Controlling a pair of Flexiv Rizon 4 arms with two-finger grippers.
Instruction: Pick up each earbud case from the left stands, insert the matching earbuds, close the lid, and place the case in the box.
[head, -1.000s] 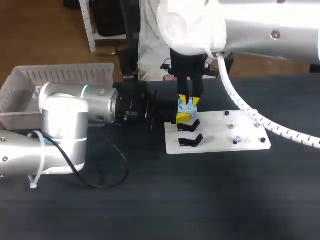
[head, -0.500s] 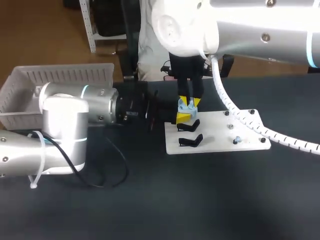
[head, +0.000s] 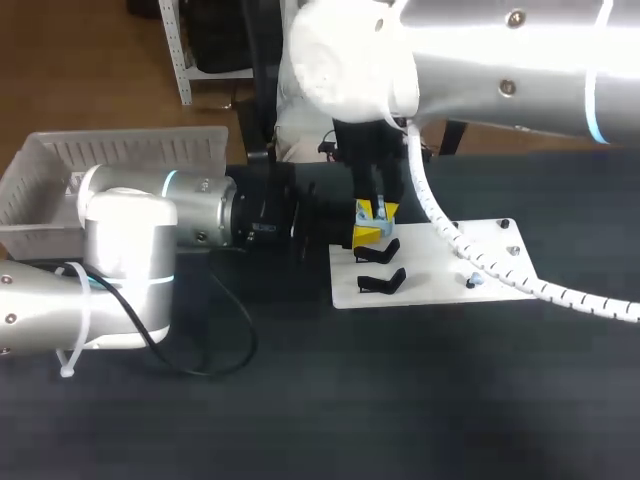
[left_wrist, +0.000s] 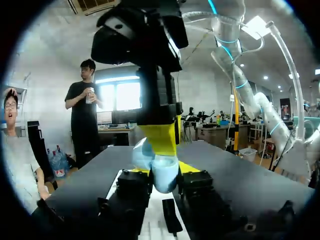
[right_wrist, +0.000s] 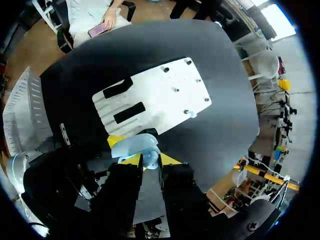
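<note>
One black tabletop (head: 400, 400) is seen bearing a white plate (head: 432, 272); a grey box (head: 120, 150) is set well left of that plate. Over the plate's left edge, left pincer (head: 367, 234) is clamped on the light-blue earbud case (left_wrist: 162, 175) and right pincer is opening just above it.

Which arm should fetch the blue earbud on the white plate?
Right, likely: the left gripper holds the light blue earbud case; the right gripper hangs by the white plate bearing the small blue earbud.
</note>
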